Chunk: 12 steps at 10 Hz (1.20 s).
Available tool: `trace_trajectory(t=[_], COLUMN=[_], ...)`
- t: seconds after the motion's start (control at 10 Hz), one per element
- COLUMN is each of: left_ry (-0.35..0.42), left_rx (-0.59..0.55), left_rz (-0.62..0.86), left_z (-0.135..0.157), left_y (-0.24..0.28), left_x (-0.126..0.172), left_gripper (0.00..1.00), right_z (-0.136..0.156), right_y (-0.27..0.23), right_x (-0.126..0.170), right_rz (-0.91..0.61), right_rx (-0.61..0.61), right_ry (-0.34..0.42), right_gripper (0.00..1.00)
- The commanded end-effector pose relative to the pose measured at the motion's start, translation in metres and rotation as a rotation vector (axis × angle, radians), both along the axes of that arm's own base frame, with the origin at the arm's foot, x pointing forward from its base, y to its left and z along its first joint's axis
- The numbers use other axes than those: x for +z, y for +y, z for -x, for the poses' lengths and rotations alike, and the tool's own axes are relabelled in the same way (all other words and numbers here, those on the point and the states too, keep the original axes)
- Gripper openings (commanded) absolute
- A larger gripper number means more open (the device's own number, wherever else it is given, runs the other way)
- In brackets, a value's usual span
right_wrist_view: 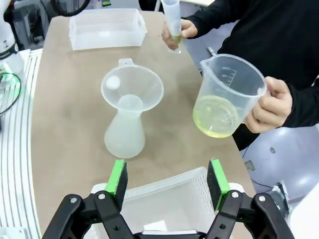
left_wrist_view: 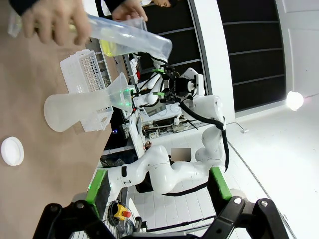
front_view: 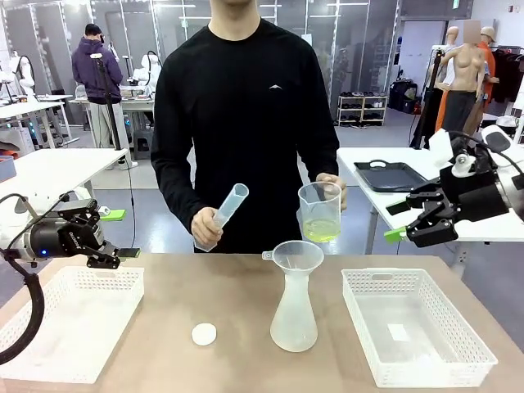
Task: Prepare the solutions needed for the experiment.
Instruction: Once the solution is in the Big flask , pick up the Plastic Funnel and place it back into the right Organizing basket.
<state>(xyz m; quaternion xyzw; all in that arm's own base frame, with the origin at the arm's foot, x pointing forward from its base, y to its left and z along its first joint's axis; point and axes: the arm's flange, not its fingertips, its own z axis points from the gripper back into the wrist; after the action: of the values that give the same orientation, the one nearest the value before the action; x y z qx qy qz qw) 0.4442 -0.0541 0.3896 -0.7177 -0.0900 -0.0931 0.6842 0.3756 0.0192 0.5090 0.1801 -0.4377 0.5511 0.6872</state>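
Landmark: translucent conical plastic flask (front_view: 293, 323) topped with a clear funnel (front_view: 296, 255), on the worktop (front_view: 237, 299).
Claws: left claw (front_view: 119, 235) and right claw (front_view: 407, 221) flank the flask, both spread apart and empty.
Solution: pale yellow-green liquid (front_view: 321, 230), shallow in a clear plastic jug (front_view: 319, 201) that a person's hand (front_view: 332, 183) holds behind the flask.
Handling: light and sloshy; probably take the jug below its rim, kept upright.
Hidden: jug's side under the hand.

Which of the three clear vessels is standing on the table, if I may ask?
The conical flask with the funnel in its neck; the person holds the measuring jug and the graduated cylinder aloft.
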Motion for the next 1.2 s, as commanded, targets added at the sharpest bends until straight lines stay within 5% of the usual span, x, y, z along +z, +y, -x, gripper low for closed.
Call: trace_trajectory(t=[0.0,0.2,0.3,0.5,0.8,1.1], left_ry=[-0.007,-0.007,-0.007,-0.007,-0.007,-0.007], left_rx=[0.001,0.001,0.001,0.001,0.001,0.001], left_rz=[0.006,0.006,0.006,0.006,0.006,0.006], left_z=[0.000,0.000,0.000,0.000,0.000,0.000], left_y=[-0.001,-0.001,-0.001,-0.001,-0.001,-0.001], left_x=[0.001,0.001,0.001,0.001,0.001,0.001], left_gripper=[1.00,1.00,1.00,1.00,1.00,1.00], right_z=[0.002,0.002,-0.031,-0.054,-0.068,-0.069], right_y=[0.003,0.003,-0.004,-0.023,-0.039,-0.066], right_x=[0.008,0.007,-0.011,-0.026,-0.044,-0.058], right_rz=[0.013,0.015,-0.021,-0.127,-0.422,-0.672], right_rx=[0.024,0.005,-0.014,-0.045,-0.073,0.033], right_ry=[-0.063,-0.023,0.203,0.332,0.664,0.930], right_gripper=[0.81,0.81,0.81,0.81,0.81,0.81])
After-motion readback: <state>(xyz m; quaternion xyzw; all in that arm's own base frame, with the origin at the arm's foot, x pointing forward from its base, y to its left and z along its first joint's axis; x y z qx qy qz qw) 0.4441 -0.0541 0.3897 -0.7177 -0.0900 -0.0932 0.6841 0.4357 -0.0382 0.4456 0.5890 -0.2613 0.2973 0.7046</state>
